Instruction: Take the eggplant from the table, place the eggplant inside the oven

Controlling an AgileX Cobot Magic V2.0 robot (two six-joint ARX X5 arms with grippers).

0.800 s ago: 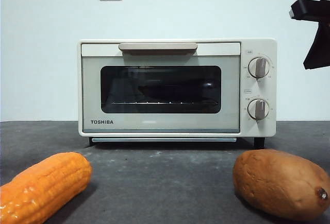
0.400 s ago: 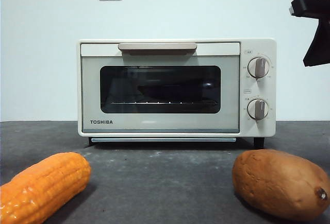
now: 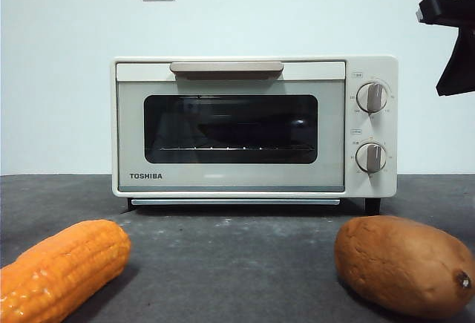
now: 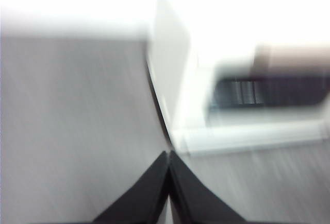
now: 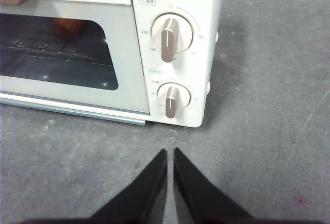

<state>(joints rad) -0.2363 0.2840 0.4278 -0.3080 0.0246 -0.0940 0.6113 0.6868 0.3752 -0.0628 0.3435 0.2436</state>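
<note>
two vegetables lay on the table [image 3: 245, 263] in the front view, and neither was the eggplant — a dark purplish shape, likely the eggplant, showed dimly through the oven's glass. an orange corn cob [image 3: 63, 269] lay at the near left, its surface ribbed with rows of kernels and faintly glossy, one blunt end pointing toward the oven. a brown sweet potato [image 3: 404, 265] lay at the near right, plump and matte, with a rough skin and a small dark stub at its end. both lay well apart, with bare tabletop between them.

behind them stood the oven [image 3: 252, 126], a cream-white box with rounded corners and smooth painted sides. its door was shut, a dark glass pane set in it, and a thin wire rack showed through the glass. a beige bar handle [image 3: 226, 67] ran along the top of the door, and two round knobs [image 3: 371, 97] sat one above the other on its right panel, each with a brownish grip. the table was dark grey, mottled and grainy.

the right gripper [image 5: 170, 152] hung above the table in front of the knob side of the oven — its black tapered jaws pressed nearly together, holding nothing. the left gripper [image 4: 168, 154] showed in a heavily blurred picture near the oven's other corner, jaws pressed together and empty.
</note>
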